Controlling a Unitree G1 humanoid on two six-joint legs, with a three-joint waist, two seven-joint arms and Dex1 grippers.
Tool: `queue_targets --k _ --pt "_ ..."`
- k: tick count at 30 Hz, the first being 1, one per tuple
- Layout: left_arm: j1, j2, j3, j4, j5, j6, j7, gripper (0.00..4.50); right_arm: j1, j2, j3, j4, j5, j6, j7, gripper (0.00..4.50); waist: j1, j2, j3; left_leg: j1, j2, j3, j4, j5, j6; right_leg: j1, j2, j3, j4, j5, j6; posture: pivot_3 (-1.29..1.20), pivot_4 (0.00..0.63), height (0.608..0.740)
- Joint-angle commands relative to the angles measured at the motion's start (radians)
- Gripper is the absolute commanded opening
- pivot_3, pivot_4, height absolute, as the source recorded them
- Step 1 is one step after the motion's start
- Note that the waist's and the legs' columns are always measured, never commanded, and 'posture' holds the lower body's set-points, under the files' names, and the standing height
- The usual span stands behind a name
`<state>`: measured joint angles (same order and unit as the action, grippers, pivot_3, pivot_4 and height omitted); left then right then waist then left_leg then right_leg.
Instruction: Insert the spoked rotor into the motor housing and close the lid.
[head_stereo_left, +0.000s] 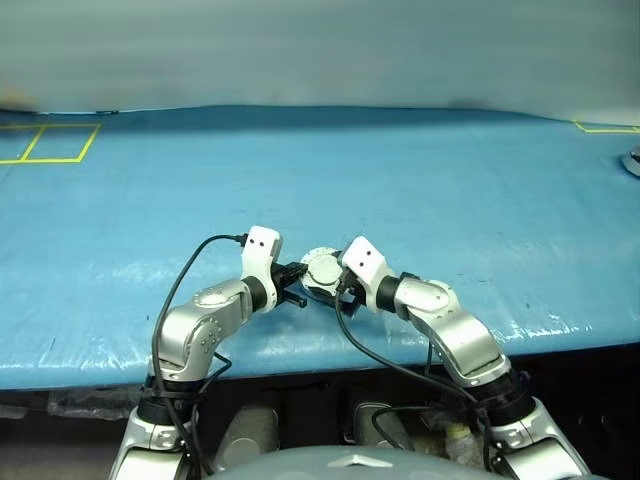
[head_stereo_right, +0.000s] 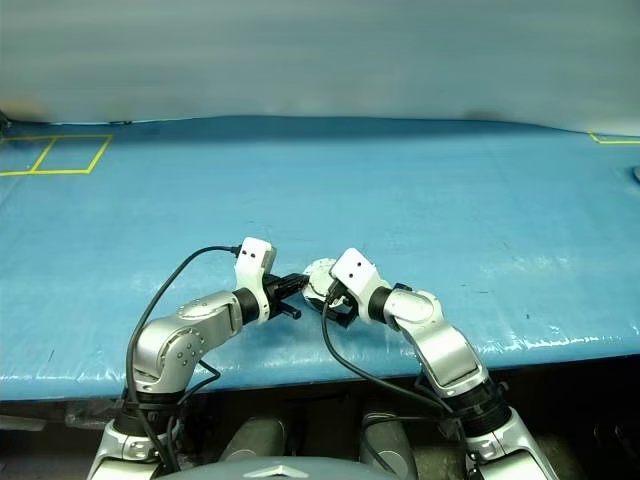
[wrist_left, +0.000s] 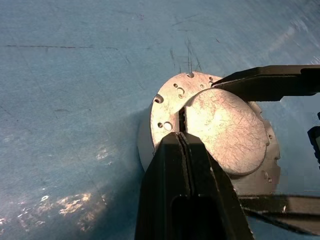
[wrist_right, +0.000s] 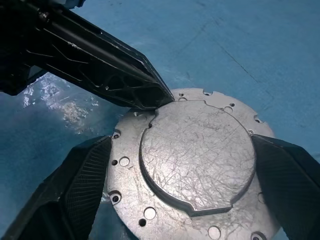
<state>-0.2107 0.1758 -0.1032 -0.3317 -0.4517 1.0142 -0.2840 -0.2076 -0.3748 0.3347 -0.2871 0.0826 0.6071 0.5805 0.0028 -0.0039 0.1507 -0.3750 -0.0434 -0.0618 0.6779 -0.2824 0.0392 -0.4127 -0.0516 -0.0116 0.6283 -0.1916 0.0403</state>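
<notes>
Blue counter (head_stereo_left: 420, 180), near edge. Left claw (wrist_left: 184, 137) was pressed together, tip on the lid (wrist_right: 197, 155); right claw (wrist_right: 185, 165) stood wide apart, flanking the rim. One motor housing (wrist_left: 146, 145), lid down, sat between them. Judged rigid, smooth metal, likely slippery; grip across rim. Two claws counted.

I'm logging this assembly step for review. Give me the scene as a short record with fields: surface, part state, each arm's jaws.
surface: blue table cover with yellow tape lines at the far left
lid: closed, plain grey outer face with raised centre showing
motor housing: under the lid, side wall visible
left gripper: jaws shut, tip at the lid's edge
right gripper: jaws spread wide on either side of the lid's rim
</notes>
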Motion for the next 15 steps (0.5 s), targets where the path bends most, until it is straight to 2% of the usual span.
queue_targets --k 1,5,8,12,15 --pt "0.002 0.002 -0.036 -0.008 -0.001 0.010 -0.013 0.00 0.087 -0.040 -0.034 -0.093 0.005 0.103 -0.023 4.45 0.009 0.000 0.000 0.000 0.000 0.000 0.000 0.000 0.000 0.000 0.000 0.000 0.000 0.000 0.000 0.00 0.150 0.740" --pt "-0.004 0.007 -0.037 -0.001 -0.001 0.002 -0.021 0.00 0.213 -0.068 -0.189 -0.327 0.100 0.211 -0.034 4.45 0.022 0.000 0.000 -0.003 -0.002 -0.002 0.000 0.000 0.000 -0.001 -0.003 -0.002 -0.001 -0.002 0.003 0.00 0.150 0.740" --pt "-0.009 0.010 -0.047 0.008 0.003 -0.008 -0.035 0.00 0.280 -0.026 -0.314 -0.442 0.185 0.274 -0.068 4.45 0.021 0.000 0.000 -0.004 -0.003 -0.001 0.000 -0.002 0.000 -0.002 -0.004 -0.002 -0.001 -0.002 0.004 0.00 0.150 0.740" --pt "-0.015 0.009 -0.056 0.014 0.004 -0.015 -0.045 0.00 0.318 0.131 -0.450 -0.480 0.303 0.380 -0.162 4.45 0.019 0.001 0.001 -0.004 -0.002 -0.001 -0.001 -0.003 0.003 -0.003 -0.004 -0.003 -0.001 -0.003 0.004 0.00 0.150 0.740" --pt "-0.017 0.012 -0.061 0.016 0.011 -0.022 -0.049 0.00 0.293 0.344 -0.588 -0.410 0.447 0.485 -0.257 4.45 0.019 0.002 0.001 -0.004 -0.001 -0.002 -0.001 -0.003 0.002 -0.003 -0.003 -0.003 -0.001 -0.003 0.004 0.00 0.150 0.740"
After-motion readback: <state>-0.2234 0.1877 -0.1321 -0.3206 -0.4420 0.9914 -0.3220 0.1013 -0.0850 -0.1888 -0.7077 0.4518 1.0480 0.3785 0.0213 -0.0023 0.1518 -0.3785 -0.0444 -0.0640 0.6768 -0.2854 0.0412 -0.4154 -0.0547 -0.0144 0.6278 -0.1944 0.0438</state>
